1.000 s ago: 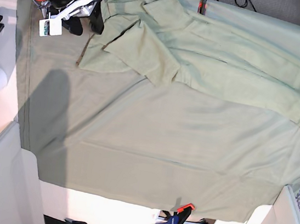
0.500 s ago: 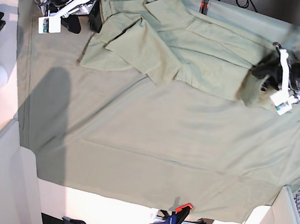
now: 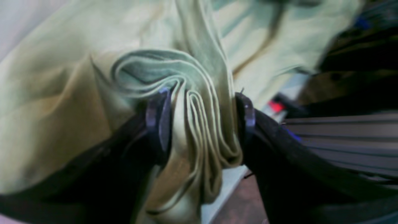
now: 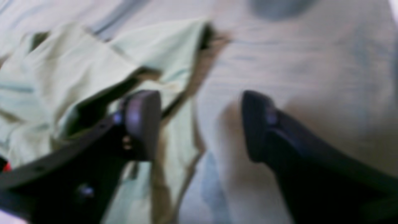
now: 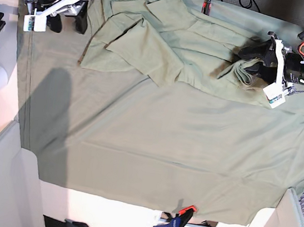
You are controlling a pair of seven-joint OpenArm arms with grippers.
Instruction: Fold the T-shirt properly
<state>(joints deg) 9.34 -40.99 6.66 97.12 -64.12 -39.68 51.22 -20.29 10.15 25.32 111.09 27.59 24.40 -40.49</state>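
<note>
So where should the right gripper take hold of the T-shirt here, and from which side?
Probably the T-shirt's free edge nearest the right gripper, approached from the bare table cloth side. That edge lies flat and exposed, and the open jaws stand just beside it, holding nothing.

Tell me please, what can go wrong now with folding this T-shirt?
1. The left pincer has a thick bunch of T-shirt layers between its parted jaws; the bunch may slip out or land as a lump.
2. The right pincer is open with nothing in it, beside the shirt's edge, so that side is free to shift.
3. The shirt lies wrinkled on the table cloth, and a pincer could catch both.
</note>
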